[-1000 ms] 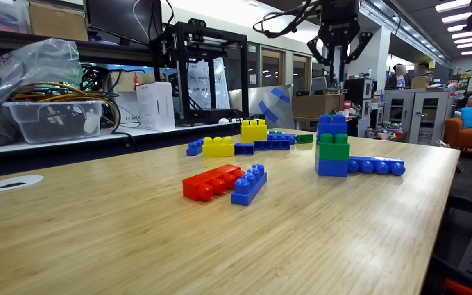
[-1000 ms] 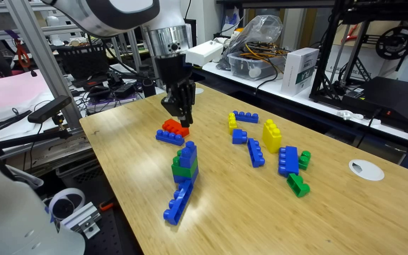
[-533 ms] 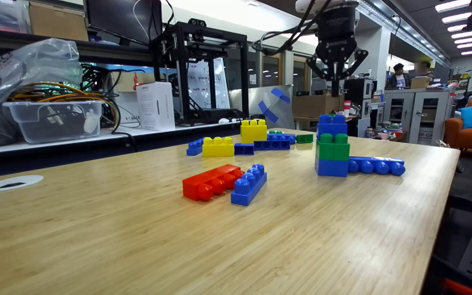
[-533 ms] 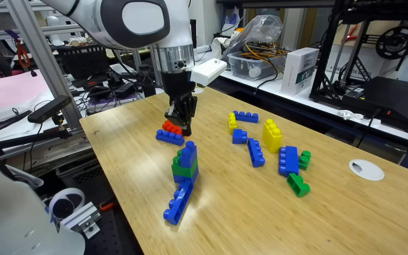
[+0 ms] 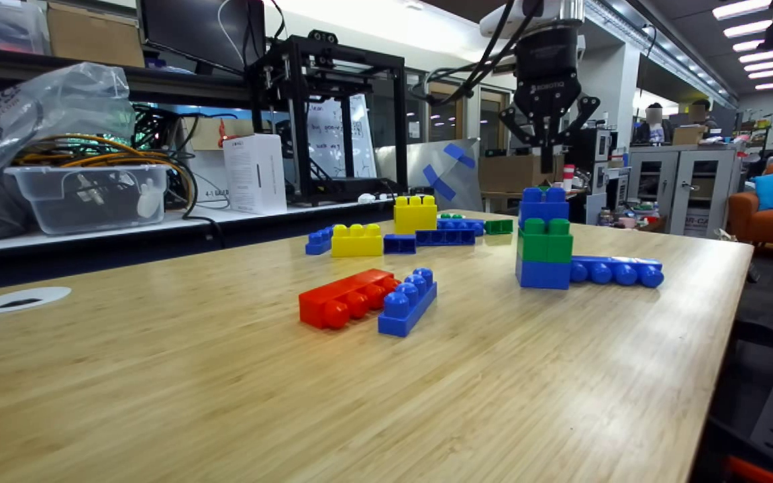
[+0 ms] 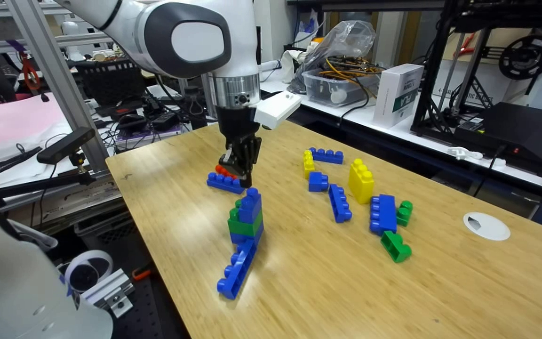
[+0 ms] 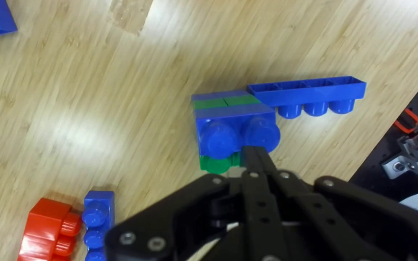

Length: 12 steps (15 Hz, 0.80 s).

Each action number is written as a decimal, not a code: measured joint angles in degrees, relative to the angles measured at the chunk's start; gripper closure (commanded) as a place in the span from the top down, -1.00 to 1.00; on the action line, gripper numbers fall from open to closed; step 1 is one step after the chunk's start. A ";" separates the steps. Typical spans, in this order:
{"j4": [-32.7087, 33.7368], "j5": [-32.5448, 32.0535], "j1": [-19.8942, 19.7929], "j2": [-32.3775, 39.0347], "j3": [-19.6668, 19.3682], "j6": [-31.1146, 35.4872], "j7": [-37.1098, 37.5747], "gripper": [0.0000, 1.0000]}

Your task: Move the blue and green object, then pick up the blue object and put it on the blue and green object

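The blue and green object is a short tower, a green brick [image 5: 546, 248] on a blue base brick [image 5: 543, 275]; it also stands upright in an exterior view [image 6: 243, 228]. The blue object [image 5: 543, 204], a squarish blue brick, sits on its top over one row of green studs. The other row of green studs [image 7: 218, 165] is bare. The blue object also shows in an exterior view [image 6: 251, 207] and in the wrist view [image 7: 220, 139]. My gripper [image 5: 547, 169] is shut and empty, with its fingertips together just above the blue object. It covers part of a blue stud in the wrist view [image 7: 256, 148].
A long blue brick [image 6: 237, 273] lies against the tower's base. A red brick [image 5: 346, 298] and a long blue brick [image 5: 408, 305] lie nearby. Yellow bricks [image 6: 361, 181], a small blue brick [image 6: 318, 181], other blue bricks and green bricks [image 6: 396, 246] lie farther along the table.
My gripper has come down toward the top of the tower. Its fingers stood slightly apart a second ago and are now together. The bricks have not moved.
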 measured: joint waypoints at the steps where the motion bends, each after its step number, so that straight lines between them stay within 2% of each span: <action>1: -0.16 0.01 0.00 0.27 0.00 0.43 -0.14 -1.00; 12: -2.30 0.01 0.00 1.77 -0.01 4.95 -4.12 -1.00</action>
